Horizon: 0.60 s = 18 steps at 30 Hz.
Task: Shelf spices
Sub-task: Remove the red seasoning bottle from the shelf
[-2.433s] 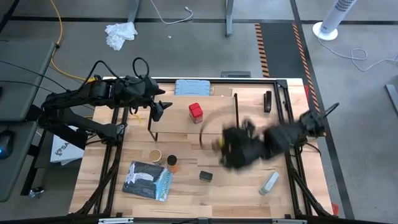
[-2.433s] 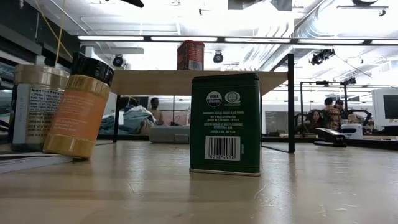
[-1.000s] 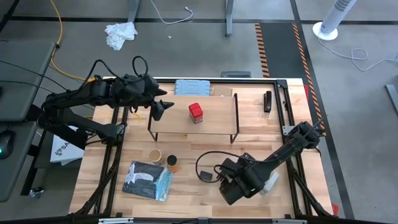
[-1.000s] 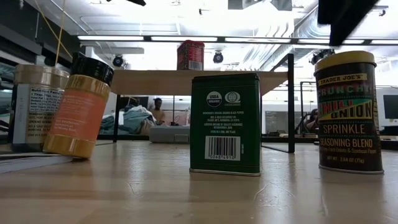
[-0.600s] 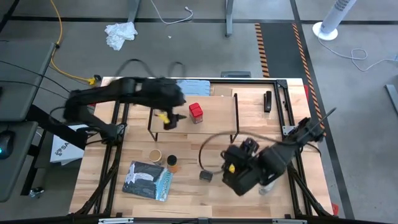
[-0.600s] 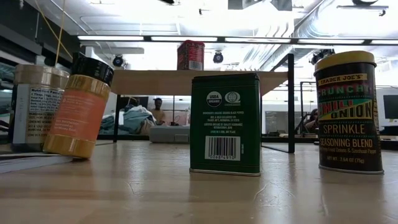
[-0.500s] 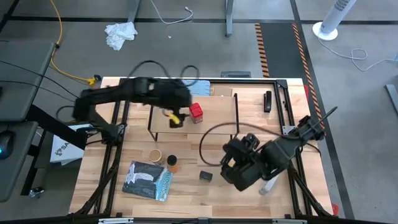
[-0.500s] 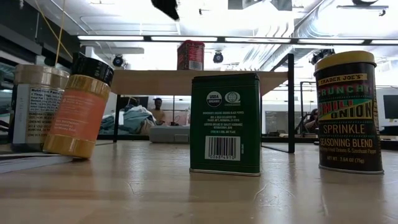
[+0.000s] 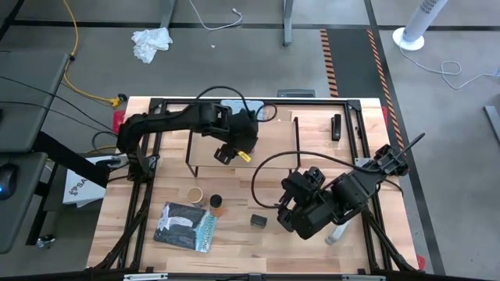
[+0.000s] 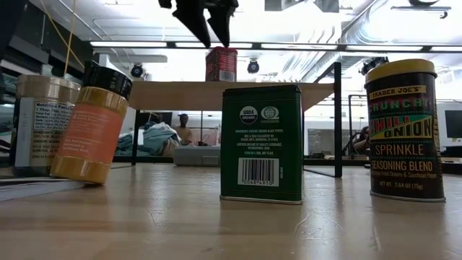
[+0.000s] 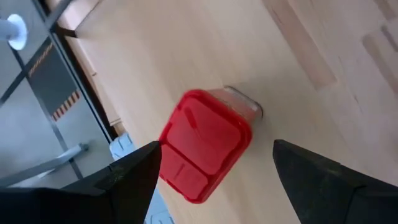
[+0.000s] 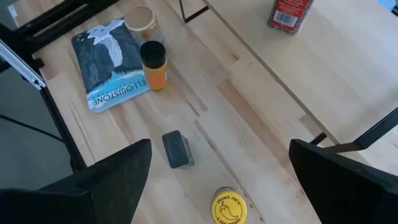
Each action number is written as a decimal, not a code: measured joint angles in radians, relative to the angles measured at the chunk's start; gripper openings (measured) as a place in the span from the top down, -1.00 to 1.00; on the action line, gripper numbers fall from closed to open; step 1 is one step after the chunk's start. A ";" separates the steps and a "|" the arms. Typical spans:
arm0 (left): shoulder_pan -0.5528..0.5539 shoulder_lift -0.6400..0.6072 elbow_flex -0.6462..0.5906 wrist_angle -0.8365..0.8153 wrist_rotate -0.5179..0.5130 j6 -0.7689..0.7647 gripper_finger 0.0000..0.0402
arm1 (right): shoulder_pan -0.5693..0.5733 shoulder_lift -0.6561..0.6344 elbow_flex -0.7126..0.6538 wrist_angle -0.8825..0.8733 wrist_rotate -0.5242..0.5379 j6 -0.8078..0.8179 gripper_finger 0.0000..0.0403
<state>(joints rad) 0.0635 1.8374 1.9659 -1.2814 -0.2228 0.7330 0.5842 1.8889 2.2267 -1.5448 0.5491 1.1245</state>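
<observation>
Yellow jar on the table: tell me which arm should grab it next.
Right. The right pincer hangs open over the yellow jar, which shows between its fingers in the right wrist view. The left pincer is open over the red tin on the shelf, farther off.

Grey concrete floor point(image 9: 234, 62) with hazard-striped tape point(image 9: 328, 51), white tower fan point(image 9: 414, 27), crumpled white cloth point(image 9: 151, 43), yellow cable point(image 9: 78, 74).
</observation>
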 joint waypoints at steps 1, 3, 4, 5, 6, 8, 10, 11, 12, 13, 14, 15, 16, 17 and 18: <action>0.000 0.002 0.000 -0.004 -0.001 0.013 -0.53 | 0.000 0.000 0.000 0.000 0.002 0.000 -0.87; 0.002 0.008 0.000 -0.006 -0.010 0.035 -0.53 | -0.002 0.000 0.000 0.000 0.008 -0.004 -0.87; 0.004 0.011 0.000 -0.001 -0.018 0.046 -0.53 | -0.002 0.000 0.000 0.000 0.010 -0.006 -0.87; 0.007 0.013 0.000 0.001 -0.025 0.055 -0.53 | -0.004 0.000 0.000 0.000 0.016 -0.007 -0.87; 0.012 0.015 0.000 0.001 -0.034 0.057 -0.53 | -0.005 0.000 -0.001 0.000 0.023 -0.007 -0.87; 0.020 0.023 0.000 0.021 -0.063 0.057 -0.53 | -0.008 0.000 -0.001 0.001 0.027 -0.007 -0.87; 0.026 0.024 0.000 0.036 -0.075 0.059 -0.53 | -0.008 0.000 -0.001 0.003 0.027 -0.007 -0.87; 0.029 0.024 0.000 0.044 -0.071 0.061 -0.53 | -0.008 0.000 -0.001 0.006 0.027 -0.007 -0.87; 0.032 0.024 0.000 0.055 -0.057 0.065 -0.53 | -0.008 0.000 -0.001 0.009 0.027 -0.007 -0.87; 0.035 0.023 0.000 0.057 -0.036 0.071 -0.53 | -0.008 0.000 -0.001 0.010 0.026 -0.007 -0.87; 0.035 0.023 0.000 0.052 -0.020 0.075 -0.53 | -0.008 0.000 -0.001 0.014 0.026 -0.007 -0.87; 0.035 0.023 0.000 0.048 -0.011 0.082 -0.53 | -0.008 0.000 -0.001 0.018 0.026 -0.007 -0.87; 0.035 0.023 0.000 0.047 -0.007 0.089 -0.53 | -0.008 0.000 -0.001 0.019 0.026 -0.007 -0.87; 0.036 0.023 0.000 0.047 0.002 0.092 -0.53 | -0.008 0.000 -0.001 0.019 0.026 -0.007 -0.87; 0.038 0.023 0.000 0.047 0.009 0.092 -0.53 | -0.008 0.000 -0.001 0.020 0.026 -0.007 -0.87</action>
<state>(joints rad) 0.1012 1.8606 1.9656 -1.2340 -0.2140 0.8248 0.5761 1.8889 2.2261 -1.5246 0.5747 1.1172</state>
